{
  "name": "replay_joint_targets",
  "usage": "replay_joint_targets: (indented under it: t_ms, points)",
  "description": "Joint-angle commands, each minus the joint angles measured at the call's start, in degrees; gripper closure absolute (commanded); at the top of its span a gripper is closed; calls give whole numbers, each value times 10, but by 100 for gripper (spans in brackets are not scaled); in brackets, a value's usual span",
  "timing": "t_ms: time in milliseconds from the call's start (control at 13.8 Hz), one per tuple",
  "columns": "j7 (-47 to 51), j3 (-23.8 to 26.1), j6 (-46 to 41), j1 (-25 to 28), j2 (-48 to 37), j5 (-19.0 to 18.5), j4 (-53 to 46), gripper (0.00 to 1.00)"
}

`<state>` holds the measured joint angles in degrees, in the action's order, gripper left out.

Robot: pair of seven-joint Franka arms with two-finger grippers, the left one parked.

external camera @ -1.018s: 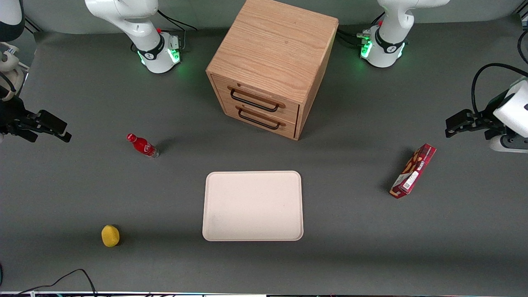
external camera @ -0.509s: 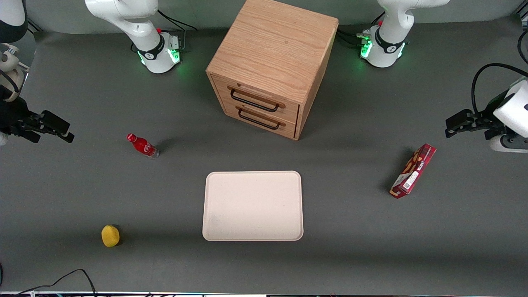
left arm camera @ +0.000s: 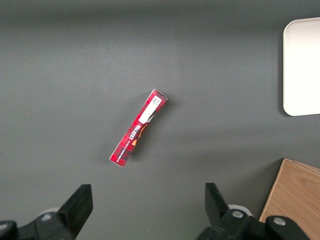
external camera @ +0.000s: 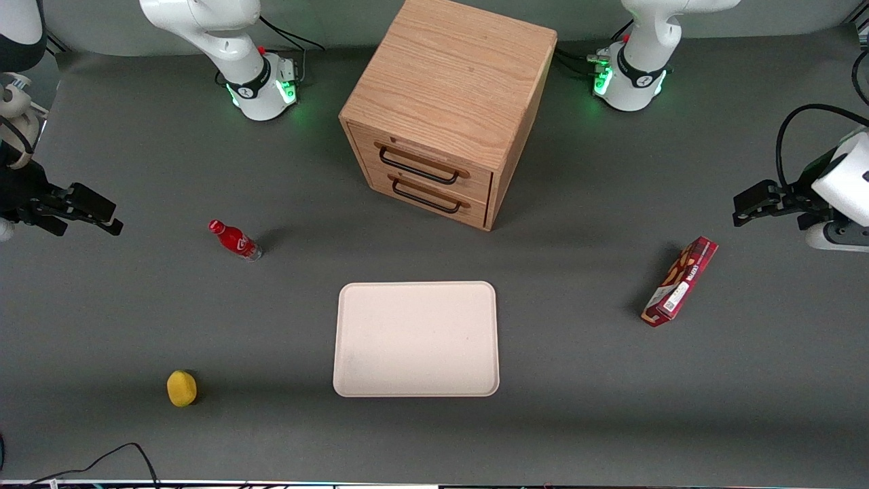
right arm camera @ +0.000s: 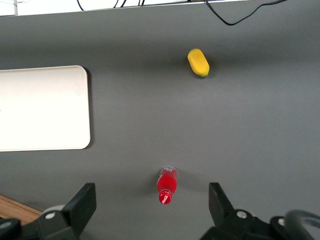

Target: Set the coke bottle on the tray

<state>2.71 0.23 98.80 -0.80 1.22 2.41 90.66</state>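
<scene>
Coke bottle (external camera: pixel 235 240) stands upright on the bench (external camera: pixel 136 312), well apart from the tray (external camera: pixel 415 338). Gripper (external camera: pixel 102 221) hovers toward the working arm's end, fingers (right arm camera: pixel 82 202) spread, empty. Risk — a small, top-heavy bottle; an off-centre approach could topple it.

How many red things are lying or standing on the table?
2. The coke bottle stands toward the working arm's end, with the open claw hovering beside it. The red snack box lies toward the parked arm's end. None seems hidden.
</scene>
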Motion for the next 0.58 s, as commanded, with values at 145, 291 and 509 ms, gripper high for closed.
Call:
replay_joint_targets:
  t_ms: [145, 291, 509]
  points:
    - [6, 0, -6, 3, 8, -6, -15, 0]
    - [8, 0, -6, 4, 8, -6, -15, 0]
    - [9, 1, -6, 4, 12, -6, -15, 0]
